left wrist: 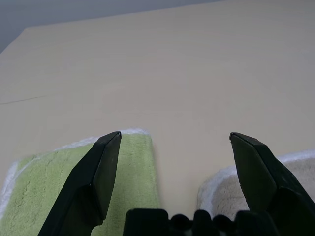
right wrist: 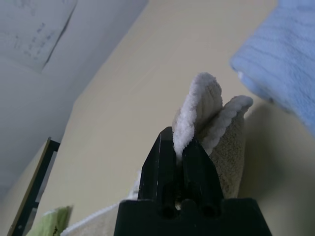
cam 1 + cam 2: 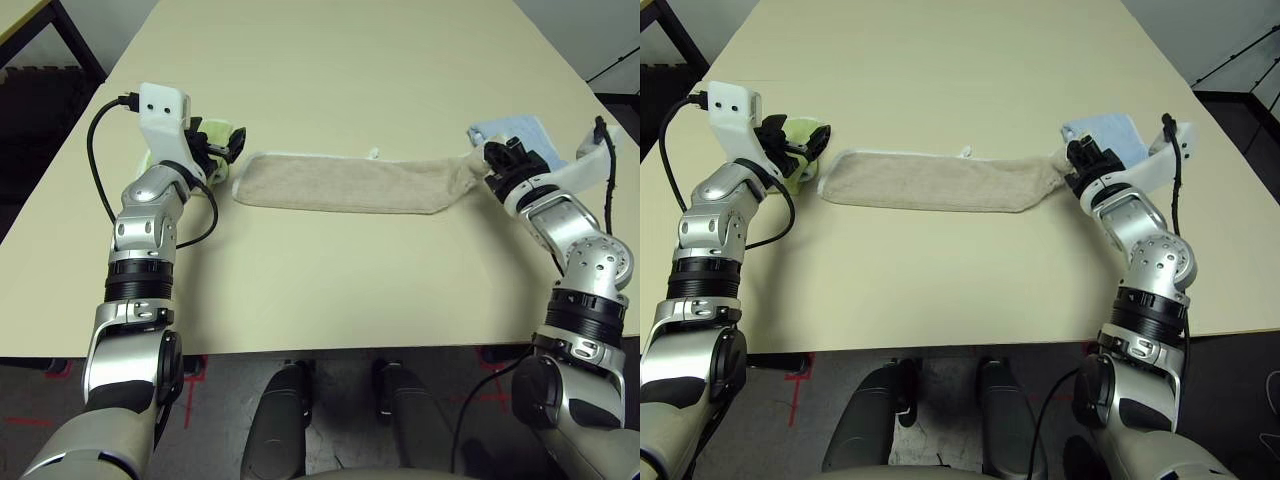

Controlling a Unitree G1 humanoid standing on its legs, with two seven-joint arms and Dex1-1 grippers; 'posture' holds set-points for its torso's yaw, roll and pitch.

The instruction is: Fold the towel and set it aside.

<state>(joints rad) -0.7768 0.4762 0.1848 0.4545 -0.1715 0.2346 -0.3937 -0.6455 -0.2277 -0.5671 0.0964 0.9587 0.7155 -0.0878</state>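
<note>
Towel in beige lies as a long, narrow strip across the table, between the robot's 2 arms, with its white edging and a small white tab on the far side. Right gripper has its jaws pressed together on 1 end of it, pinching the cloth so that 2 white-edged flaps poke up past the fingertips; that end is bunched and looks lifted a little, while the rest lies flat. Left gripper has its jaws spread wide with nothing between them, near the strip's other end and over the lime-green towel. The light-blue towel lies just beyond the gripped end, so the 2 smaller towels sit at opposite ends of the strip. My reading is that the lengthwise fold is done and the right hand has this end in order to carry it across and shorten the strip. The left jaws are probably open to steady or take the other end; closing them carelessly could catch the green cloth too.
</note>
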